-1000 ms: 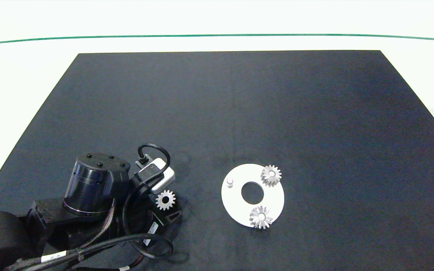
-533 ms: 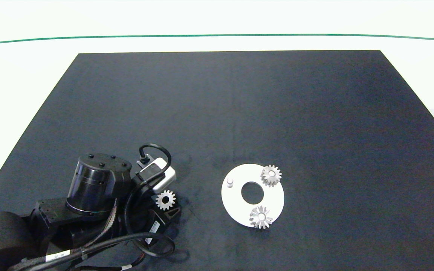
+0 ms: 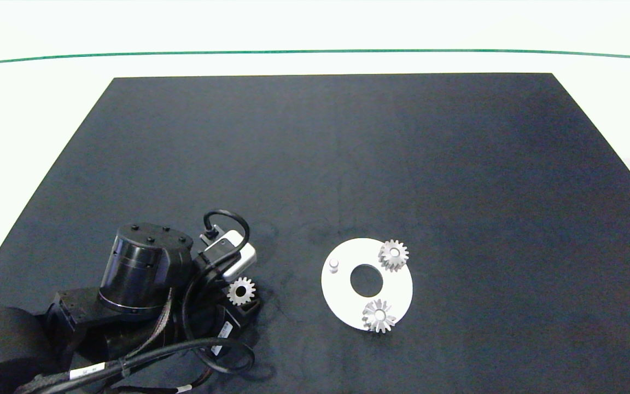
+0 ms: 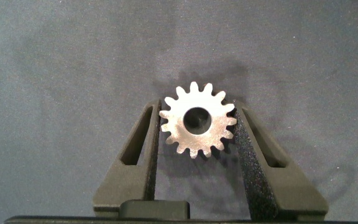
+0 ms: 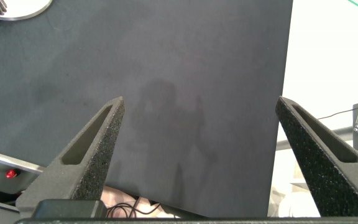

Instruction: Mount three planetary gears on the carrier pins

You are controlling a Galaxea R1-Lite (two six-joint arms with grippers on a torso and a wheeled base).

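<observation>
The left gripper (image 4: 197,127) pinches the third planetary gear (image 4: 197,119) flat between its fingers, bore upward. The only bare carrier pin (image 3: 333,265) lies toward the white disc (image 3: 397,284), near its closest rim; two gears (image 3: 393,255) occupy the others. The black tabletop mat (image 3: 348,164) between is unobstructed. The right gripper (image 5: 201,124) hangs wide open, empty.

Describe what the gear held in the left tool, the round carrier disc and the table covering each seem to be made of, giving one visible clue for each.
Gear: probably metal, silvery-grey with a dull sheen and crisp teeth.
Carrier disc: likely plastic, uniform matt white with matching moulded pegs; painted metal is possible.
Table covering: apparently a soft dark mat, fabric or rubber, matt and faintly mottled.
The left tool grips the gear.
</observation>
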